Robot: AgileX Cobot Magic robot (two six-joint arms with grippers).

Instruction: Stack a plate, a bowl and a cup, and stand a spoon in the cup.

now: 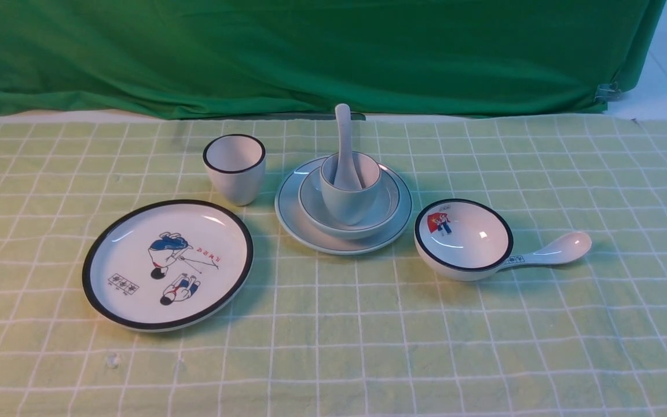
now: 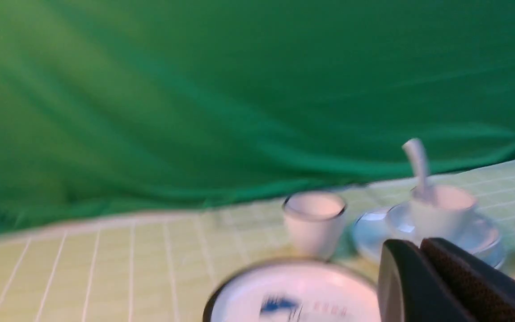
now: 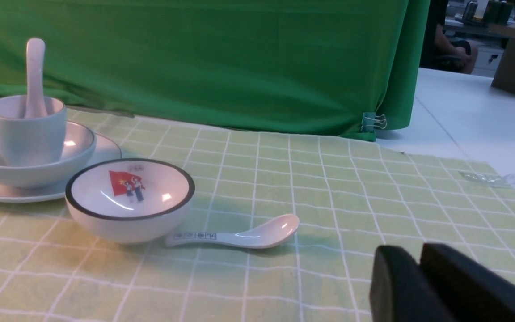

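Spoon (image 1: 343, 147): upright in cup (image 1: 350, 197), on bowl (image 1: 350, 223), on plate (image 1: 304, 223), frame centre (stack complete). Left gripper: pads together, right gripper: part open, both holding nothing.

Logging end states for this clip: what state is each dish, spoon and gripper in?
plate: on cloth, bottom of stack
bowl: on the plate
cup: upright in the bowl
spoon: standing in the cup
black-rimmed cup: upright, empty
picture bowl: upright, empty
marked spoon: lying flat
left gripper: shut
right gripper: part open

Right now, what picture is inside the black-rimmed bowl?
A red flag with small figures inside the black-rimmed bowl, clearest in the right wrist view.
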